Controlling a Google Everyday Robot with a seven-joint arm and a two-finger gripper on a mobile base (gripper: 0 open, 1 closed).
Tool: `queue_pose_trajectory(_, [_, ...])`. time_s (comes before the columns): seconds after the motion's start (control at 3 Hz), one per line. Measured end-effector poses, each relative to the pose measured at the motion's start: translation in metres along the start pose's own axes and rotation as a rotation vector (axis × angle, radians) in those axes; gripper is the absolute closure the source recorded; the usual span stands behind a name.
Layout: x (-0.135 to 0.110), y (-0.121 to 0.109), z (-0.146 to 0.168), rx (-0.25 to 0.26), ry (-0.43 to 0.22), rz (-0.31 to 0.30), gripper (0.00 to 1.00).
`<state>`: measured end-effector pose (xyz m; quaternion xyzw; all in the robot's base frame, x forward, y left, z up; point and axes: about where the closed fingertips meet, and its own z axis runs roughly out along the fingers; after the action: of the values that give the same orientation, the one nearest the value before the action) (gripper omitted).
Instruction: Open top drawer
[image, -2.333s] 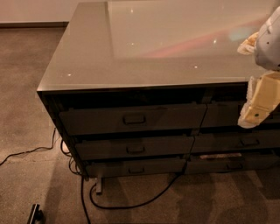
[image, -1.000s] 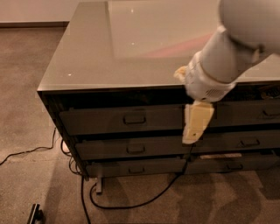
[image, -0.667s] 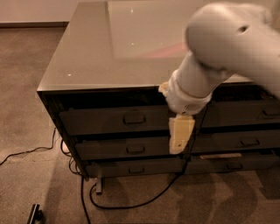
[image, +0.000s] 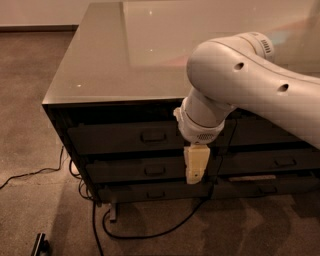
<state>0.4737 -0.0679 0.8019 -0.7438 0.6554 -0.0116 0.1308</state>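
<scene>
The top drawer (image: 120, 137) is the uppermost dark grey-brown front in the left column of the cabinet, with a small metal loop handle (image: 153, 136) at its centre. It sits flush with the drawers below. My gripper (image: 196, 176) hangs pointing down from the white arm (image: 240, 80), in front of the cabinet. It is to the right of the handle and lower, level with the second drawer (image: 135, 170). It holds nothing that I can see.
The cabinet has a glossy grey top (image: 125, 55) and a second drawer column (image: 270, 135) at the right. Black cables (image: 150, 232) trail on the carpet below the front. A small dark object (image: 41, 244) lies on the floor at lower left.
The arm has swung from the right edge leftward across the cabinet front. The gripper has moved from the right column to just right of the left column's handles. The drawers have not moved.
</scene>
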Motion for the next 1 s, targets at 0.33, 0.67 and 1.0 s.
queue_pose_trajectory(0.33, [0.002, 0.006, -0.002, 0.012, -0.014, 0.014, 0.0])
queue_pose_trajectory(0.67, [0.008, 0.001, 0.008, 0.03, -0.079, 0.027, 0.0])
queue_pose_trajectory(1.0, [0.013, -0.017, 0.027, 0.045, -0.145, 0.026, 0.0])
